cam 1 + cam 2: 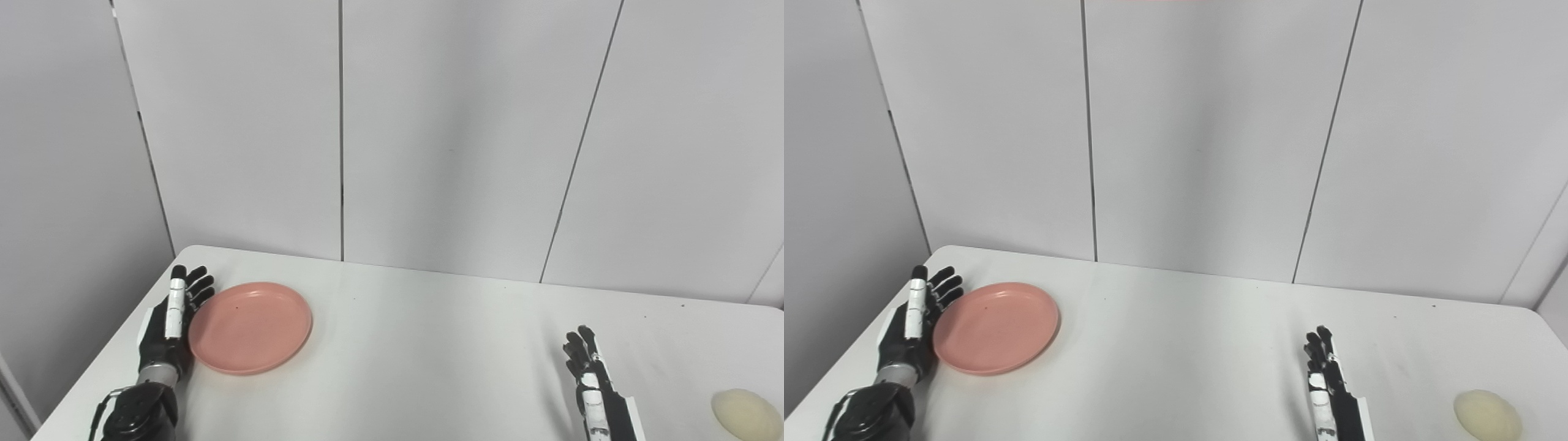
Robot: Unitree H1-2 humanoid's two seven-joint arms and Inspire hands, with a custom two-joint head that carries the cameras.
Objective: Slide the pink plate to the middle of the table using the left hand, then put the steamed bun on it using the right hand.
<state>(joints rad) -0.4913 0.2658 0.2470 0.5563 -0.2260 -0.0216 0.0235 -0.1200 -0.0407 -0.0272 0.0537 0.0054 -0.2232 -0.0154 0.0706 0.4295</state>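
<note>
The pink plate lies flat on the white table near its left side. My left hand stands on edge right against the plate's left rim, fingers straight and apart, holding nothing. The steamed bun, pale cream and rounded, rests at the near right corner of the table. My right hand is upright near the front edge, open, a short way left of the bun and apart from it.
Grey wall panels rise behind the table's far edge. The table's left edge runs just beside my left arm. Bare tabletop stretches between the plate and my right hand.
</note>
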